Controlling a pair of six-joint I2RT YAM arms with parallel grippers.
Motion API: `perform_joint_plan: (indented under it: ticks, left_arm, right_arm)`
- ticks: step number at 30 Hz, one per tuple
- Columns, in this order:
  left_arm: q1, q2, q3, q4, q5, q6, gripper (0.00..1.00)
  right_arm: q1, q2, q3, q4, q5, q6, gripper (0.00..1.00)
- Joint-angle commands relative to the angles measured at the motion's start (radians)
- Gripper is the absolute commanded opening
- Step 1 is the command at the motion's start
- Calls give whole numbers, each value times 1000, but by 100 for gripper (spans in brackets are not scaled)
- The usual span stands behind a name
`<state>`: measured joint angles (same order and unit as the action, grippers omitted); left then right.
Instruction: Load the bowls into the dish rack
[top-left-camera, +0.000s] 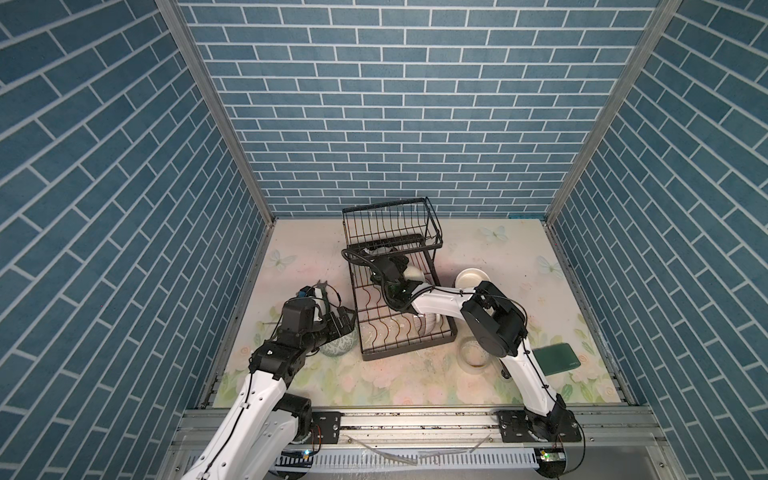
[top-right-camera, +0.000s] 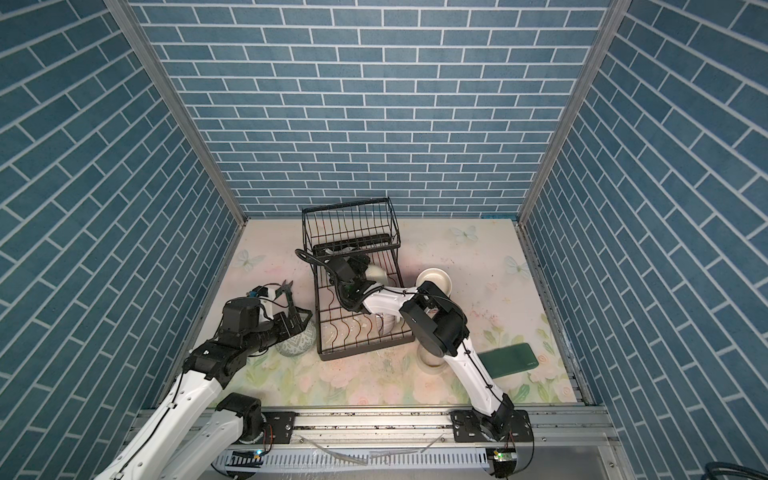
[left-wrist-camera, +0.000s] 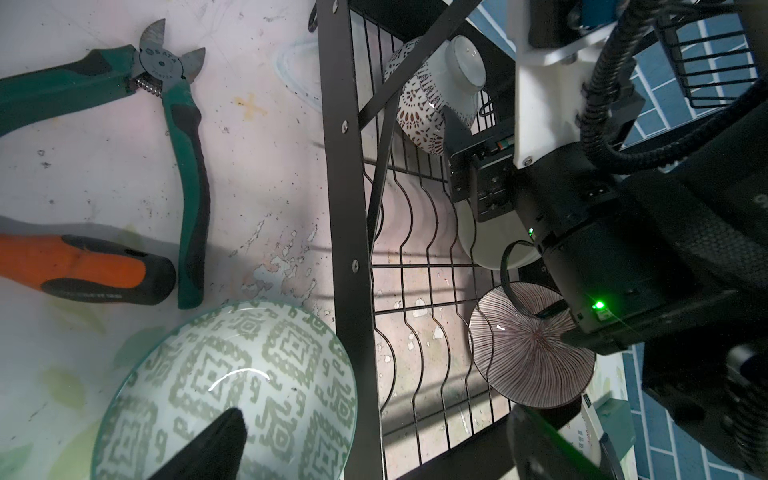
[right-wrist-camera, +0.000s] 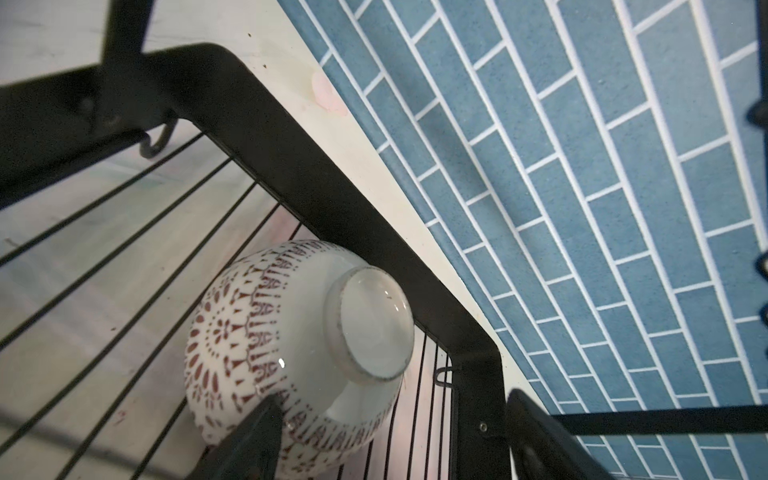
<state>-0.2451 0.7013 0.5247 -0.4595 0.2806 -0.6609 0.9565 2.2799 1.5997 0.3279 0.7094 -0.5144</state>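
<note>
The right gripper (right-wrist-camera: 390, 397), jaws wide apart, reaches inside the dish rack (top-left-camera: 409, 348), one finger (right-wrist-camera: 249, 440) at the red-patterned bowl (right-wrist-camera: 299, 353) tipped at the lower tray's far end. The left gripper (left-wrist-camera: 374, 415), jaws also spread, hovers over the green-patterned bowl (left-wrist-camera: 224, 386) just beside the rack.

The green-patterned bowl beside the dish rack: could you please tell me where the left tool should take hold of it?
Probably its rim, from above, one finger inside and one outside, on the side away from the dish rack: the bowl seems to sit mouth up, and the rack's frame crowds its other side.
</note>
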Motion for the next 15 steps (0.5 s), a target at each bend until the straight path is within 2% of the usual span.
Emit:
perform_joint_plan:
  ticks: [1,7,15]
  left_arm:
    - [7,-6,8,-27,-12,15,100]
    - [7,-10,8,-31,-15,18,100]
    - [7,-6,7,-25,-15,15,100]
  right_arm:
    - [-38,-4,-32,40,55,63,84]
    - [-49,-15,-44,34,68,90,84]
    - [-37,-53,-42,-12,-88,125,82]
